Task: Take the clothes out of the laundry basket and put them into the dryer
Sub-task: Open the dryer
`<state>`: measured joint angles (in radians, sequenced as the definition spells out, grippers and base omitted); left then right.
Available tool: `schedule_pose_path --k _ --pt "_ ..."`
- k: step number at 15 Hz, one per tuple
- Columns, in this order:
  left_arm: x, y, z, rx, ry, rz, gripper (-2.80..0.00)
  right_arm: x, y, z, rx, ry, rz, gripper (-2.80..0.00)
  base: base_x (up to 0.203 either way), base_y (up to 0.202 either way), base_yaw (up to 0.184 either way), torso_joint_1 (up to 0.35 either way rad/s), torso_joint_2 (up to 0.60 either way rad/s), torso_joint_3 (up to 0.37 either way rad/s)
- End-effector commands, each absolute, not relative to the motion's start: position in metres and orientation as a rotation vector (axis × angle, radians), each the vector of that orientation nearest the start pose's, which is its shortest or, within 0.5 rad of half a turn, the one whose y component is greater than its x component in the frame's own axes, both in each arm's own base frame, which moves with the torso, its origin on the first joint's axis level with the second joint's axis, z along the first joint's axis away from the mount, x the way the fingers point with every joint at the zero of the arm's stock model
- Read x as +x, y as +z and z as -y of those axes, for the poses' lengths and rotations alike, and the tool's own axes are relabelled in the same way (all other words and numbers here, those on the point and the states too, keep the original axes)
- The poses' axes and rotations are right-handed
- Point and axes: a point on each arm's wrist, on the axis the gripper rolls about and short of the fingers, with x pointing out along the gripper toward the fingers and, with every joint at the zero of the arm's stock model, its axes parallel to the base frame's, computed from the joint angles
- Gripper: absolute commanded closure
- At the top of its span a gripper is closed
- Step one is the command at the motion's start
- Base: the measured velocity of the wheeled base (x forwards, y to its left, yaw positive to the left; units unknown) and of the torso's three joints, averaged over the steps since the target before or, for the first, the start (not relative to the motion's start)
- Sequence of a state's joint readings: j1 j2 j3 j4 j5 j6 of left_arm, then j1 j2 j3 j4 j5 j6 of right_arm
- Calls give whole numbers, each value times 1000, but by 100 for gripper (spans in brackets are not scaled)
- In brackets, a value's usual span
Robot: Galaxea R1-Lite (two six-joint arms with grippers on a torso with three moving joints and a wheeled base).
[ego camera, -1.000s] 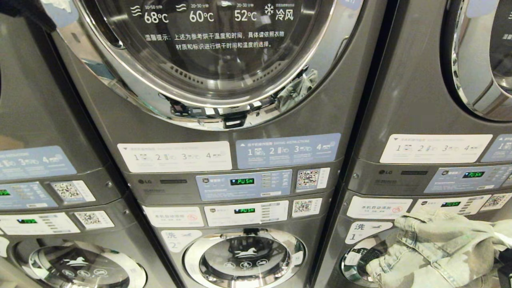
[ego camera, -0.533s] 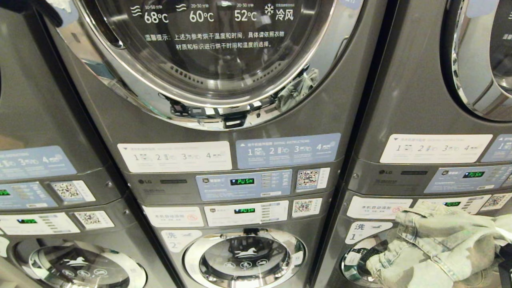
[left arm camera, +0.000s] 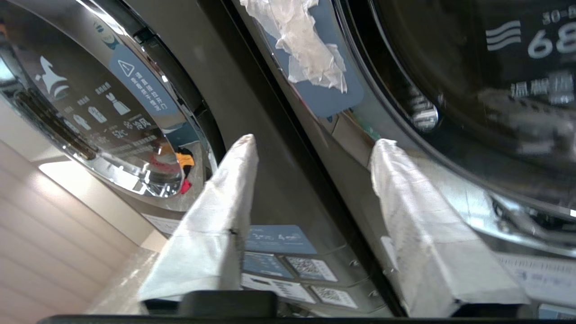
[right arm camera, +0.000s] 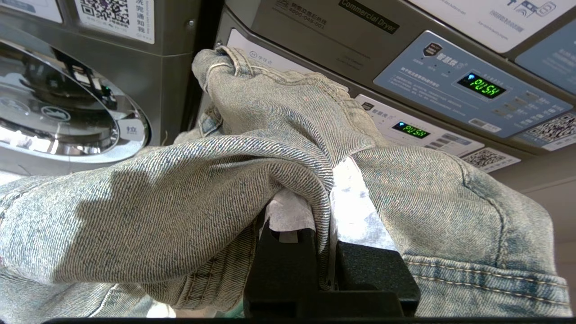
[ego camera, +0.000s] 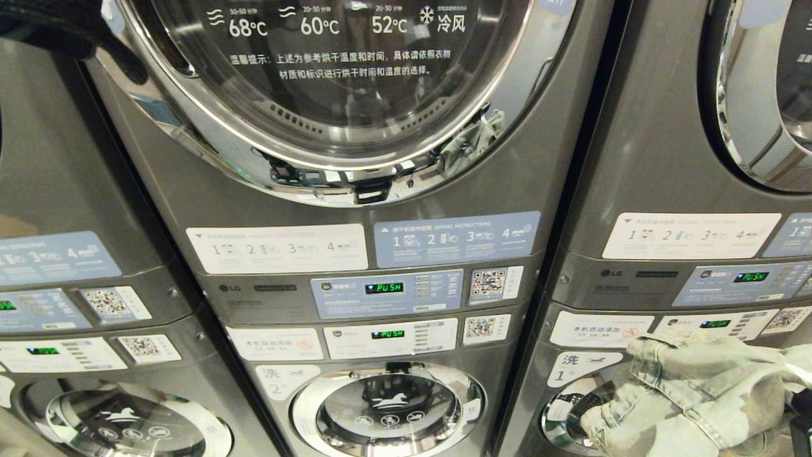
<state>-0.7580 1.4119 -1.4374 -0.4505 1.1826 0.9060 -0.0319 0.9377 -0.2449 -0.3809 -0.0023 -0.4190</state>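
Washer door [ego camera: 387,409] below ctrl panels; QR stickers [ego camera: 487,284], green PUSH display [ego camera: 384,288].

The dryer door [ego camera: 330,95] sits above the control panels [ego camera: 387,314], with a washer door [ego camera: 387,409] below. To the right, the jeans [ego camera: 691,397] hang before the neighbouring machine [ego camera: 666,158].

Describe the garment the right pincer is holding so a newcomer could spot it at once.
Start at the right-hand stack of grey machines and drop to its lower door. In front hangs a bunched denim garment, pinched in the right pincer. It is the only faded light-blue cloth with seams among hard grey panels.
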Motion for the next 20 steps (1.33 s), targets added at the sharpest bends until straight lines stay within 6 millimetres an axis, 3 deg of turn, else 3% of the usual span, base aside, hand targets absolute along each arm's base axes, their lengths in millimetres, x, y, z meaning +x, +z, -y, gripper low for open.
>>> schedule_pose_path --k 1,4,8,13,17,20 --pt "177 411 135 490 509 57 -280 102 158 4 -408 18 -312 0 0 0 0 0 0 0" --pt "183 426 142 380 506 143 -280 102 158 5 -375 -30 -316 0 0 0 0 0 0 0" --pt "160 445 123 304 521 183 -280 102 157 3 -378 -18 -316 0 0 0 0 0 0 0" --pt "138 467 113 205 520 214 -280 102 157 3 -381 -15 -320 0 0 0 0 0 0 0" --pt "110 464 139 189 301 232 -280 101 154 3 -379 -12 -328 0 0 0 0 0 0 0" --pt "121 447 149 260 315 197 -280 100 152 3 -376 -12 -332 0 0 0 0 0 0 0"
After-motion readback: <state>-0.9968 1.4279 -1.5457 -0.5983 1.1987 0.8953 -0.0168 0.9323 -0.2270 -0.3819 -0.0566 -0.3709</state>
